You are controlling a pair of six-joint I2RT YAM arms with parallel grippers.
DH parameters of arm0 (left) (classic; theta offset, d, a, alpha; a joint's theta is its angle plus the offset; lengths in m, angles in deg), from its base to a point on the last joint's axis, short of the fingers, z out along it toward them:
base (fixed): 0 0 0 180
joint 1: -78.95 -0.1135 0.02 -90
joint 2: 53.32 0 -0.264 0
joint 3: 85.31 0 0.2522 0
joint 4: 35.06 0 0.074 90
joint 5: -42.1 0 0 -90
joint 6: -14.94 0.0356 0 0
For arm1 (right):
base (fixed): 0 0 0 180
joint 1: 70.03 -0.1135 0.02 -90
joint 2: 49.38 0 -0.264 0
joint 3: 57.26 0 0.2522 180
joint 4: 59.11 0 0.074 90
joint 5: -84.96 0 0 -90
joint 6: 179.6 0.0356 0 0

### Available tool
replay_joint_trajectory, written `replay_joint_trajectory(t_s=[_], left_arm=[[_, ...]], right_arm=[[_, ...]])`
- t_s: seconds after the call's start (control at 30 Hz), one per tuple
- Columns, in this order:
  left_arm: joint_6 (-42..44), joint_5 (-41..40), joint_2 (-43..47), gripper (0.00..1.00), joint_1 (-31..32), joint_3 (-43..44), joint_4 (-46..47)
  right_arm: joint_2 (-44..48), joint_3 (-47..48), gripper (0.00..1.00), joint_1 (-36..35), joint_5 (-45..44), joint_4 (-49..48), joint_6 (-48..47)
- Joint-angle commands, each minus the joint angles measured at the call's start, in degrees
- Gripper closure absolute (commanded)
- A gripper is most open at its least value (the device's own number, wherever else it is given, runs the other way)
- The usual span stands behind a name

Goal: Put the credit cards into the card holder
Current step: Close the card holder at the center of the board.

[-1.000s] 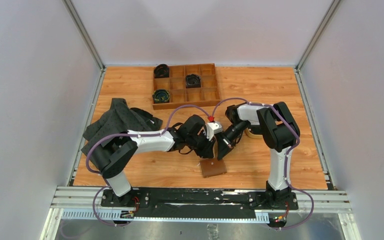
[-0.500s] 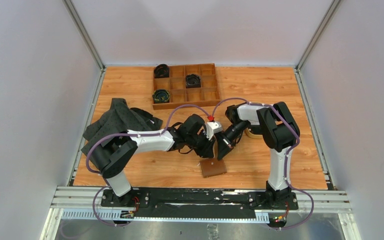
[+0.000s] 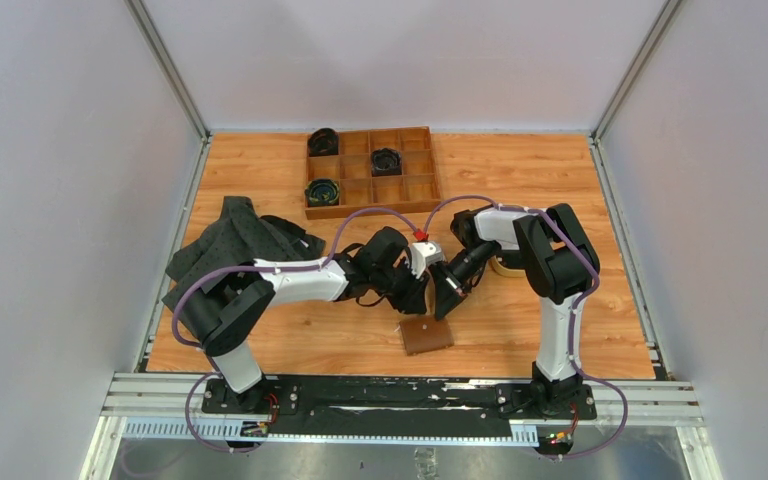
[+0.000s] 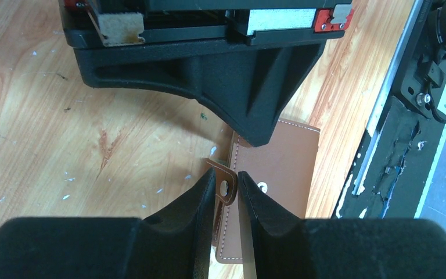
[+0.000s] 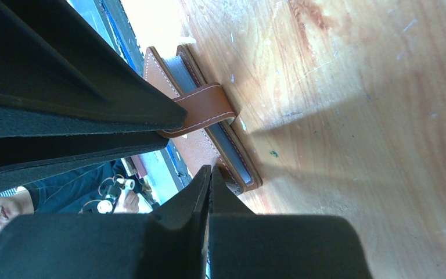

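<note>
Little changes over the last second: both arms hold almost the same pose above the holder point(image 4: 284, 163), with only a slight shift in the left arm. The holder lies closed on the counter point(image 3: 520, 170), near its near edge and between the two arms. The left end effector point(image 4: 225, 175) is narrow, its fingers set on either side of the strap point(image 4: 216, 165), which looks pinched between them. The right end effector point(image 5: 210, 171) is fully closed and holds nothing; its tip rests at the holder's edge, and it seems to be pinning the holder down.

The snap has already given. The strap is lifted off the stud side, but the cover stays flat and only the sleeves' edges show. The task therefore sits at its opening step. I cannot make out the cards in any view, so none is in hand or in the holder as far as can be seen.
</note>
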Motion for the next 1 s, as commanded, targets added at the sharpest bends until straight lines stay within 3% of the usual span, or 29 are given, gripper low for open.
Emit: replay_joint_trajectory(t_s=[0.0,0.97], left_arm=[[0.10,1.02,0.55,0.75,-0.41,-0.88,0.51],[-0.28,1.88,1.09,0.72,-0.96,-0.36,0.35]], right_arm=[[-2.45,-0.27,1.00,-1.21,-4.84,-1.97,-2.33],[-2.67,-0.32,1.00,-1.21,-4.75,-1.88,-2.31]])
